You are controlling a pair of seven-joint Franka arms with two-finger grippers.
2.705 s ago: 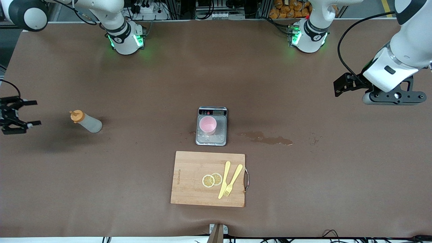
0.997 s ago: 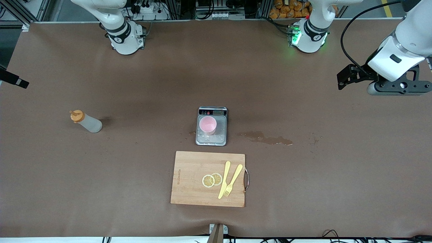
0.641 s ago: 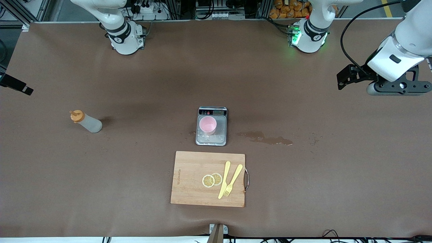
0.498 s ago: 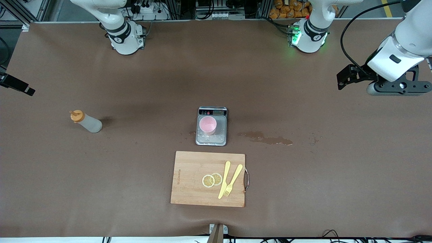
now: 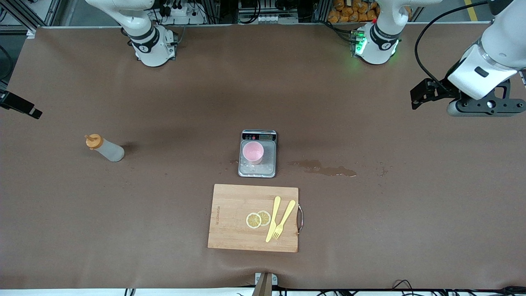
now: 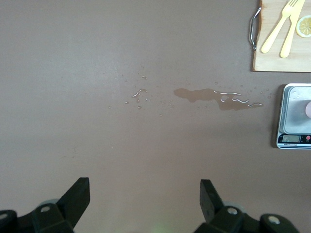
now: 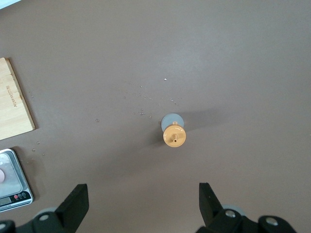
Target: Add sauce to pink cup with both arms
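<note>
the sauce bottle (image 5: 104, 149) stands upright on the worktop (image 5: 164, 213) toward the right arm's end, well apart from the pink cup (image 5: 252, 152), which sits on the scale (image 5: 257, 153) near the middle. the right gripper (image 7: 142, 206) hangs high over the worktop above the bottle, spread wide and empty, orange cap (image 7: 174, 136) showing between its fingers. the left gripper (image 6: 145, 206) waits wide open and empty over bare worktop at its own end, with a wet spill (image 5: 324, 168) lying between it and the scale.

main risk imo: the bottle is tall and narrow, so an off-centre descent could clip the cap and tip it. it's soft too, so a hard pinch might squirt sauce early. and a nudge could slide the cup off the scale.
</note>
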